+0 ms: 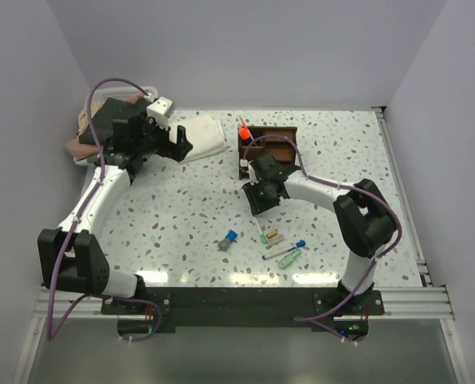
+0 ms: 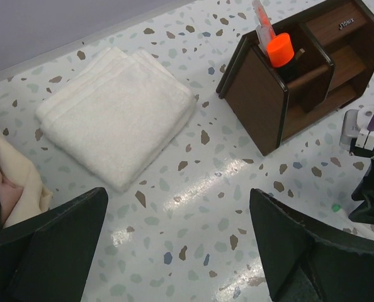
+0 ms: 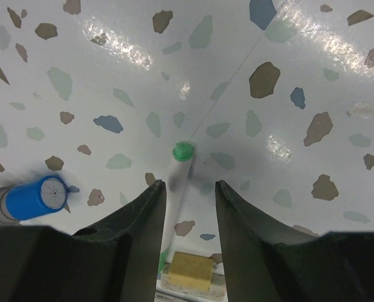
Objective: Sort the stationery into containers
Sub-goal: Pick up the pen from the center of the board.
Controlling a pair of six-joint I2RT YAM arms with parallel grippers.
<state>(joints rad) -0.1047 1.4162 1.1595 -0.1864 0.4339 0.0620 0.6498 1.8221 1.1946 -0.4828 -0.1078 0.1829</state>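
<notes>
Speckled terrazzo surface point(image 1: 181, 224): R hand point(image 3: 190, 189) part-open astride white green-tipped pen point(image 3: 179, 165), not clamped; blue-capped marker point(image 3: 33, 198) nearby. L hand point(image 2: 177, 195) wide, empty, near folded towel point(image 2: 118, 113); orange-capped highlighter point(image 2: 279, 49) stands in wooden organiser point(image 2: 256, 94)

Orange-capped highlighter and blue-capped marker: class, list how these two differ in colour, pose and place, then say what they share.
The orange-capped highlighter has an orange cap, and the blue-capped marker has a blue one. The highlighter stands upright with its cap up, while the marker lies on its side. The highlighter sits in a tall compartment of the wooden organiser, while the marker lies loose on the speckled table. Both are capped.
</notes>
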